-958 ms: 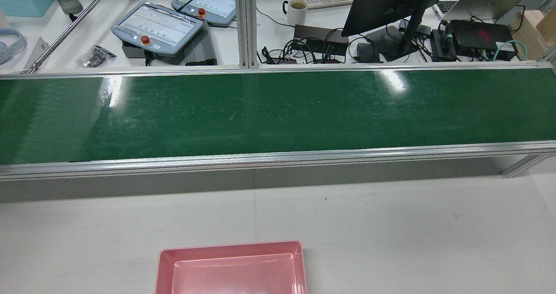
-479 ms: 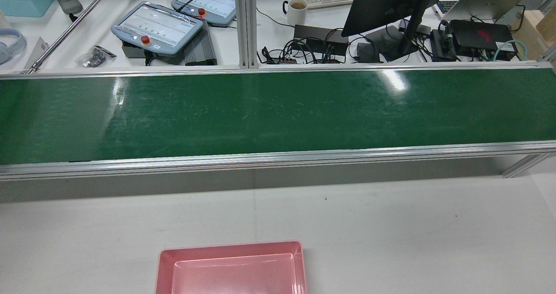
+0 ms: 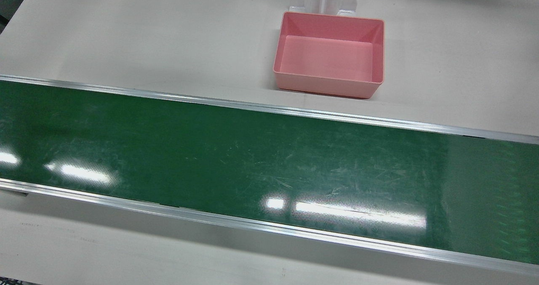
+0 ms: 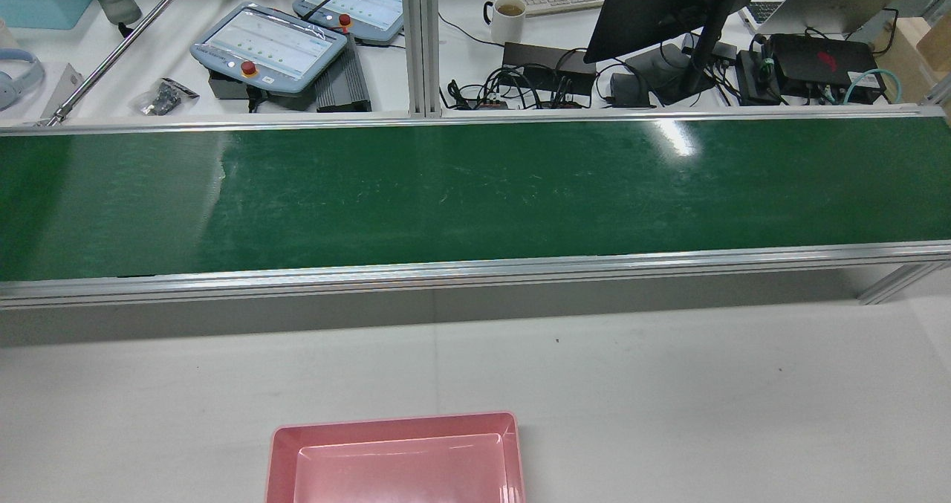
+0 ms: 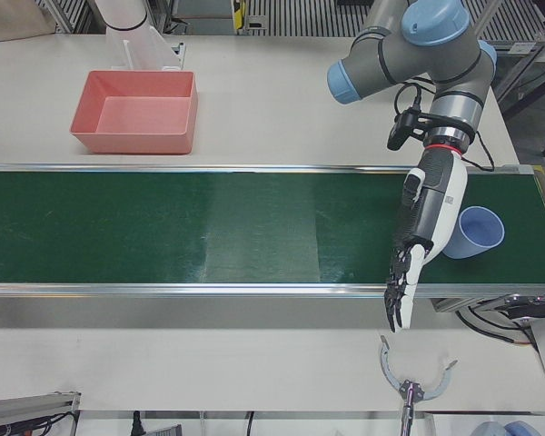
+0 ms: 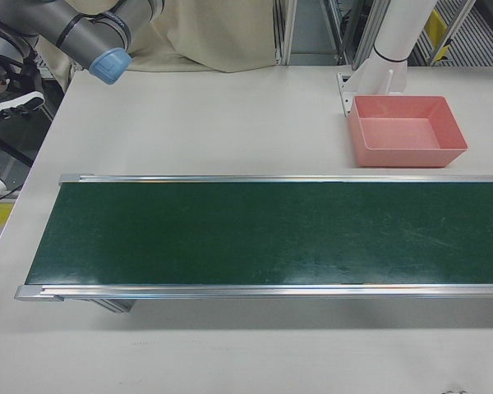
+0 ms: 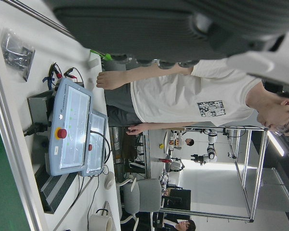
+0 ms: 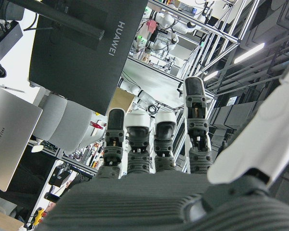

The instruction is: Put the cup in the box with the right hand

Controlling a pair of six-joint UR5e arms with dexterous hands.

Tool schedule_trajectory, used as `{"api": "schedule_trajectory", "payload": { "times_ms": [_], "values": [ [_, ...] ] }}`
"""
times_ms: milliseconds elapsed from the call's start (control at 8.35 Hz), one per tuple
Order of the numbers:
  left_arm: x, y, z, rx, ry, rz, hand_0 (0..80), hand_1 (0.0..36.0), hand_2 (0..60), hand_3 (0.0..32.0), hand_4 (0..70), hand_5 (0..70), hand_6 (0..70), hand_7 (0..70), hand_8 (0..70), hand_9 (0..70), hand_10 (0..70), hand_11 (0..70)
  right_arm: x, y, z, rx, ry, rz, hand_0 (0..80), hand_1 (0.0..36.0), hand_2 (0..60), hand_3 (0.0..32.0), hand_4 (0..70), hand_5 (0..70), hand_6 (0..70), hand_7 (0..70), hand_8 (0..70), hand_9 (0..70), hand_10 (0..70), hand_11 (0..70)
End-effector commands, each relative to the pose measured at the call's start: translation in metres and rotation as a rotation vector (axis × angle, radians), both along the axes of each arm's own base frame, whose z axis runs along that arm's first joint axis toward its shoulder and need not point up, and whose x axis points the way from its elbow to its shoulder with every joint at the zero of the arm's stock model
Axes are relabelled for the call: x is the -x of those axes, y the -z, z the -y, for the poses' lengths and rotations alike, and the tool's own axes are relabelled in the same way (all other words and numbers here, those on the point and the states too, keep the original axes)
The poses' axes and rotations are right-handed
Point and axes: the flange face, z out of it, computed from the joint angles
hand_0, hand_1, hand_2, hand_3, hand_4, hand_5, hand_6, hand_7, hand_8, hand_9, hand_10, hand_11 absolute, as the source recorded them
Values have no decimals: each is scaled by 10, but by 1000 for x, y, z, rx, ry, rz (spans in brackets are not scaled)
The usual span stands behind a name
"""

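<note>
A light blue cup sits on the green belt at its right end in the left-front view, partly hidden by my left hand. That hand hangs over the belt just beside the cup, fingers straight and pointing nearly level out across the belt, holding nothing. The empty pink box stands on the white table beyond the belt; it also shows in the front view and the rear view. My right hand is at the left edge of the right-front view, off the belt's end. In the right hand view its fingers are straight and empty.
An aluminium rail runs along each side of the belt. A white arm pedestal stands just behind the box. Teach pendants, a monitor and cables lie on the desk beyond the belt.
In the rear view the sheen and scratches on the belt have drifted to the right. A person's hand has come in at the top edge. No robot hand shows there.
</note>
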Motion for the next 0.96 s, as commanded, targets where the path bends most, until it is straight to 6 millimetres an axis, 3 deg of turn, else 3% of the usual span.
{"api": "schedule_trajectory", "payload": {
  "times_ms": [0,838],
  "values": [
    [0,0,0,0,0,0,0,0,0,0,0,0,0,0,0,0,0,0,0,-1,-1,1,0,0,411,0,0,0,380,55,328,700,506,700,207,293],
    [0,0,0,-1,0,0,0,0,0,0,0,0,0,0,0,0,0,0,0,0,-1,0,0,0,413,0,0,0,366,57,327,700,505,700,207,292]
  ]
}}
